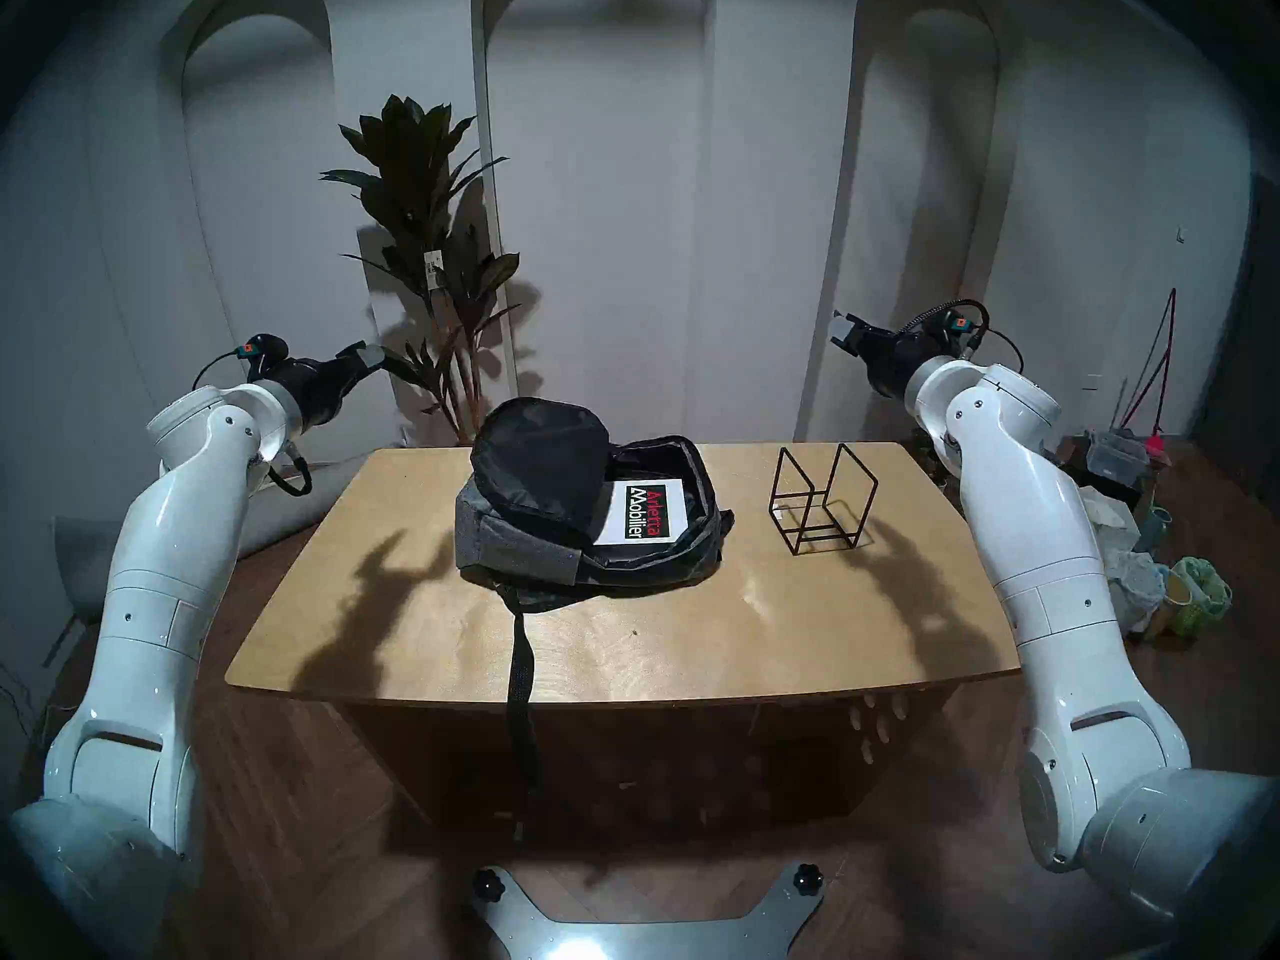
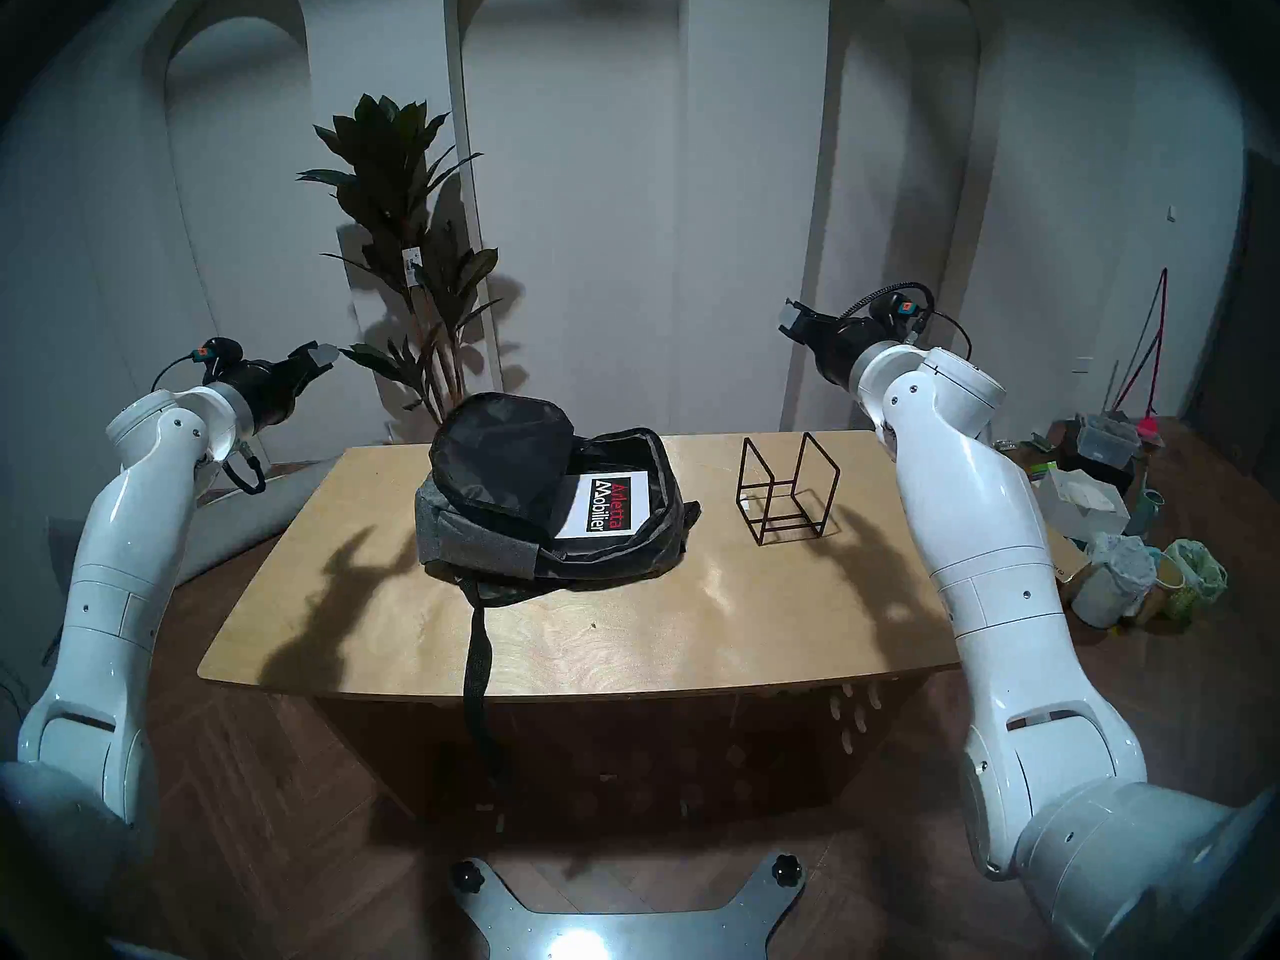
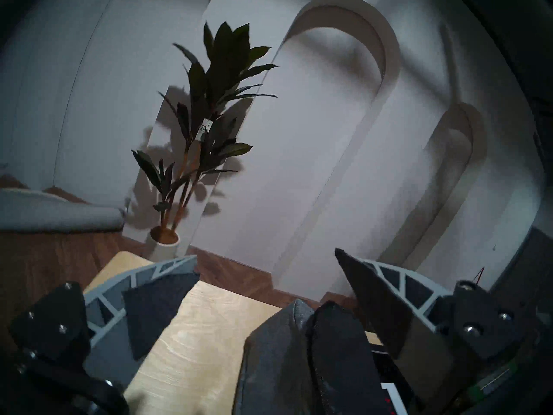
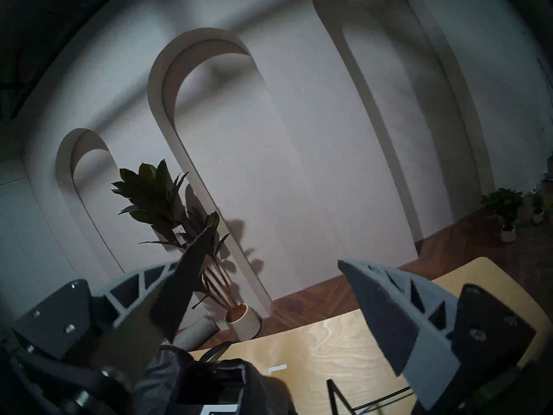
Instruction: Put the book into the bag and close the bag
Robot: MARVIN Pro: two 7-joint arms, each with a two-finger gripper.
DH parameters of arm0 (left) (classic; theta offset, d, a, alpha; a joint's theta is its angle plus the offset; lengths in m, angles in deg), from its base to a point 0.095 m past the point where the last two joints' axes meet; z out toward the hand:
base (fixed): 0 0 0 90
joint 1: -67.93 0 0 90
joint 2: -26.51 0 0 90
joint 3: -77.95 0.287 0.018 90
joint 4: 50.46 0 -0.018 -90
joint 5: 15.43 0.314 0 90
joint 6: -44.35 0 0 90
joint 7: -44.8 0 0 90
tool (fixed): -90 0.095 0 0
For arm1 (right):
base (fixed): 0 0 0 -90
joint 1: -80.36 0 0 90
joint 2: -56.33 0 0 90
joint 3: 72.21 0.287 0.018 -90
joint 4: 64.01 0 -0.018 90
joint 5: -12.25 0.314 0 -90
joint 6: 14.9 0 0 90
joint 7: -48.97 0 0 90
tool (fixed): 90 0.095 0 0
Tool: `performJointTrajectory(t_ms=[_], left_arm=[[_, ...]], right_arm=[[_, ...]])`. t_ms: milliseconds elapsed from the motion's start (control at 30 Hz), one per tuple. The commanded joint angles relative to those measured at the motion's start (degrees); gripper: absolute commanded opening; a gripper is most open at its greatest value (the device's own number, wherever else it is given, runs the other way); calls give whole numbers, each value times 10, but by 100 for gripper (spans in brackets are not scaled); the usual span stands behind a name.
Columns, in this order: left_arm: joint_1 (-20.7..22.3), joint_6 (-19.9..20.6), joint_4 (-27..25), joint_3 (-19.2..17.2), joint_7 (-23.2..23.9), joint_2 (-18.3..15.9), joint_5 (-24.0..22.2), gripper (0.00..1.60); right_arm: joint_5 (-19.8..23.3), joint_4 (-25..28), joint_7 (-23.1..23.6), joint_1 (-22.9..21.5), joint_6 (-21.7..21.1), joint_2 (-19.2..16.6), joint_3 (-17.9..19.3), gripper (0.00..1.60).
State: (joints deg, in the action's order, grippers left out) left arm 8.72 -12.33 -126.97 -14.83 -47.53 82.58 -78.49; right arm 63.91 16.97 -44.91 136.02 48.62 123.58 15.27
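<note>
Book [image 1: 641,512] is lying flat inside the open bag [image 1: 516,546], label up, w/ its left part tucked under the black flap [image 1: 537,463]. Bag sits mid-table [image 1: 692,633]; the flap stands up, folded over toward 10 o'clock. So step one looks done, closing isn't.

Both arms are up and well clear of the table. L gripper [image 1: 366,356] hangs at 9 o'clock from the bag, jaws wide, nothing in them; the wrist view shows both pads spread w/ only table and bag edge below. R gripper [image 1: 846,334] is at 2 o'clock, above the rack [image 1: 821,498], also wide and empty.

What can bite you from here:
- Flap is limp lining. Push it from one side only and it'll likely crumple onto the book instead of lying over the opening.
- Book's right corner sits near the bag's right rim. If the flap or zip edge catches it, the book may tilt or slide out at 3 o'clock.
- Can't see a zip pull in any view; you'd be guessing where to pinch. Find it first.
- Strap [image 1: 519,661] hangs over the front edge at 6 o'clock. Tug the bag w/o pinning it and the whole thing may drag.
- R arm coming down passes the rack; a low path could knock it over.
</note>
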Motion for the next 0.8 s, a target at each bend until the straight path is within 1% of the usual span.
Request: performJointTrajectory(t_ms=[0,133,167,200,267,300,600,667,700,767], left_arm=[[51,44,4,1,-45,44,-40,160],[69,75,0,7,-65,60,-61,160],[77,95,-2,9,-71,67,-76,160],[77,95,-2,9,-71,67,-76,160],[84,125,1,15,-77,70,-91,160],[84,125,1,15,-77,70,-91,160],[112,201,28,8,-115,69,-130,160],[114,206,34,3,-117,70,-136,160],[118,216,41,2,-121,68,-139,160],[123,217,54,1,-121,66,-143,160]], right_arm=[[-15,-24,39,-33,44,-23,9,160],[-26,-48,61,-40,65,-32,10,160],[-31,-62,75,-43,78,-36,10,160],[-31,-62,75,-43,78,-36,10,160],[-38,-87,97,-50,98,-40,10,160],[-38,-87,97,-50,98,-40,10,160],[-63,-161,174,-77,171,-45,-3,160],[-66,-177,190,-84,185,-44,-6,160],[-67,-189,203,-90,195,-43,-8,160],[-71,-203,217,-97,208,-41,-12,160]])
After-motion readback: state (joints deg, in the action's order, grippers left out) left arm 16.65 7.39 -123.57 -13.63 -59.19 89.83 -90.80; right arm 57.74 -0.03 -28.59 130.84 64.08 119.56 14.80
